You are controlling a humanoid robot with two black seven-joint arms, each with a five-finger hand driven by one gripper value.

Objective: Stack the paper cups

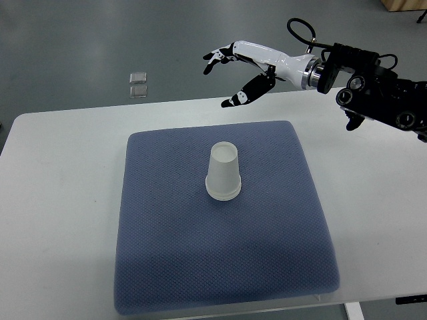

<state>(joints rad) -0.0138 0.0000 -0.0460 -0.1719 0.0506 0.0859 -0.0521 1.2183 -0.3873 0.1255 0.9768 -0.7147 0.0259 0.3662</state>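
Above the tabletop's (60, 173) far edge, the right hand (241, 70) hovers with fingers spread, empty. The upturned paper cups (223, 172) stand mid-pad (167, 267); a careless sweep could topple them.

A blue cushion (220, 253) lies on a white table (60, 200).

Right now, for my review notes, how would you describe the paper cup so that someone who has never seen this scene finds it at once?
Start at the white table and the blue-grey cushion mat that covers most of its middle. Near the mat's centre stands a white paper cup, upside down, its wide rim on the fabric. It is the only thing on the mat; the right hand hovers open beyond the mat's far edge, holding nothing.
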